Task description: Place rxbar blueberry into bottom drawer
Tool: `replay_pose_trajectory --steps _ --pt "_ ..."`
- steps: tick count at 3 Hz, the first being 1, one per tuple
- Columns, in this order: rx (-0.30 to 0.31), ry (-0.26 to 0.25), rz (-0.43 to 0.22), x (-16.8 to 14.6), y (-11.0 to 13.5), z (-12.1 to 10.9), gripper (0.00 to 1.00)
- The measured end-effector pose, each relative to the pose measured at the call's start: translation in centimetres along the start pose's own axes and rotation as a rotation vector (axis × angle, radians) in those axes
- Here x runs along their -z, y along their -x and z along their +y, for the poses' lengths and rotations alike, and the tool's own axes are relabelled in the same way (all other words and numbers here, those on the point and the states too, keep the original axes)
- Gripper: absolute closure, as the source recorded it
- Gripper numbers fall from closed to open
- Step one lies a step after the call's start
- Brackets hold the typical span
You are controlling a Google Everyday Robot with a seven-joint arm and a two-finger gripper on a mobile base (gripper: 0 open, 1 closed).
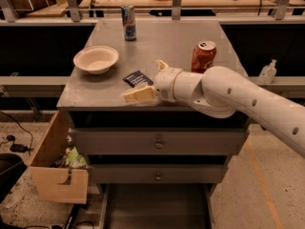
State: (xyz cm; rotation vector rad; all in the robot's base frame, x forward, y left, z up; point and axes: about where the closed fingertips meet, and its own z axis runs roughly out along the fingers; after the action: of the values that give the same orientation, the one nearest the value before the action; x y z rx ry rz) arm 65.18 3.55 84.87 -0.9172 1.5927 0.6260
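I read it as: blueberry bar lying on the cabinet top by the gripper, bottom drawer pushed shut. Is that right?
Not quite. The bottom drawer is pulled out and open, as the camera view shows. The rest holds: the rxbar blueberry lies on the cabinet top, with the gripper open and right at it.

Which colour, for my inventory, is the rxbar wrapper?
Dark navy, camera view; open gripper at the rxbar blueberry.
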Motion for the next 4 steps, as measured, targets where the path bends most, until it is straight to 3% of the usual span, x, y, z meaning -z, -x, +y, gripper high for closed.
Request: replay_pose_trajectory --steps 2,4 --pt "0.024 -0.009 0.091 0.0 -2.9 0.7 0.29" --pt "0.024 -0.01 0.101 0.3 -2.5 0.8 0.76"
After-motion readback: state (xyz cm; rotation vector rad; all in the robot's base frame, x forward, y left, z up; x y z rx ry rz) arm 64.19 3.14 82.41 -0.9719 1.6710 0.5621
